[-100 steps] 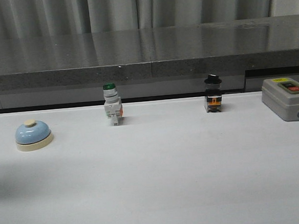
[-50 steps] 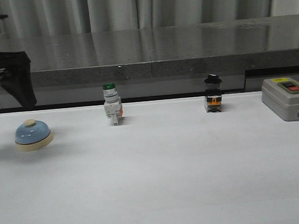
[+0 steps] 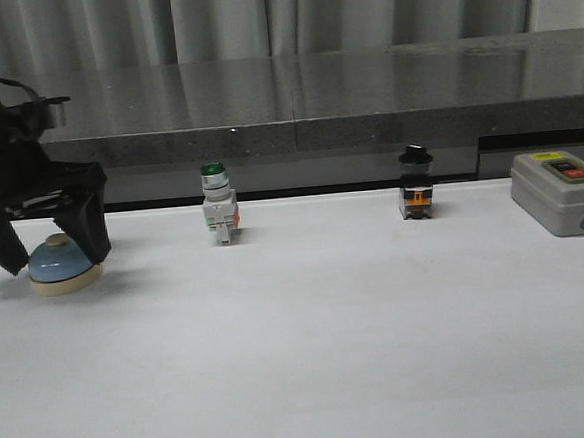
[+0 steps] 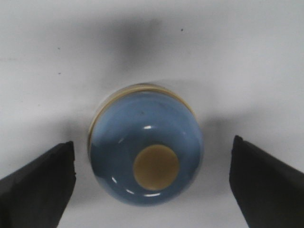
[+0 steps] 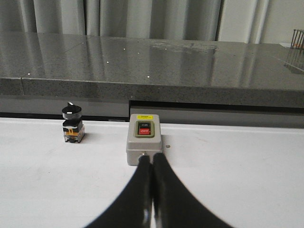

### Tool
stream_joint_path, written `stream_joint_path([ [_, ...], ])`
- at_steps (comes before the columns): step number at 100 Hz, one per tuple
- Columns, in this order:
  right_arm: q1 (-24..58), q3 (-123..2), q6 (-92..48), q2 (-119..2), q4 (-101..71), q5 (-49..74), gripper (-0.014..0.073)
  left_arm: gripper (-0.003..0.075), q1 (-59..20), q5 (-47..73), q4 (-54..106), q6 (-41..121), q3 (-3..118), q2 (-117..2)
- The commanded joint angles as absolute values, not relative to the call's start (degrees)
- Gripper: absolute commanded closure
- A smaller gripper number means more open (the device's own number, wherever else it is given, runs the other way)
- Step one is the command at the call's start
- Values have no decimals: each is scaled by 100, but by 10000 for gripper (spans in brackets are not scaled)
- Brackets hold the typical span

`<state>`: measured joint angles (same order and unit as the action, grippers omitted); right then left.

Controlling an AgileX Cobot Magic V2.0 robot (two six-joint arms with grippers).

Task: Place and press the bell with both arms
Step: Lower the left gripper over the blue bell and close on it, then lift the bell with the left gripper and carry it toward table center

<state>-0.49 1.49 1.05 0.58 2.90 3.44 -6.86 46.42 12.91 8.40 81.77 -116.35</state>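
The light-blue bell [image 3: 63, 263] with a cream base and cream button stands at the far left of the white table. My left gripper [image 3: 52, 258] is open and straddles it, one finger on each side, not touching. The left wrist view looks straight down on the bell [image 4: 145, 149] between the two black fingertips [image 4: 38, 180], with gaps on both sides. My right gripper [image 5: 152, 161] is shut and empty, its tips well above the table and away from the grey switch box [image 5: 144, 142]. The right arm is out of the front view.
A green-capped white pushbutton [image 3: 219, 206] stands left of centre. A black-knobbed selector switch [image 3: 417, 184] stands right of centre, also in the right wrist view [image 5: 72, 124]. The grey switch box [image 3: 559, 192] sits at the far right. A dark stone ledge [image 3: 295, 119] runs behind the table.
My left arm came in from the upper left and dropped down over the bell, fingers open on either side of it. The bell and the other things have not moved.
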Motion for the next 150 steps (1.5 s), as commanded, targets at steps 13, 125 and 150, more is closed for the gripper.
stream_joint_path([
  [13,-70,67,85,158,353,-91,662,104,-706,4428,1381,849,8337,-11435],
  [125,-70,67,85,158,353,-91,662,420,-1832,5631,1359,1264,10627,-10857],
  [150,-70,67,85,158,353,-91,662,420,-2555,5593,1347,1264,10622,-10982],
])
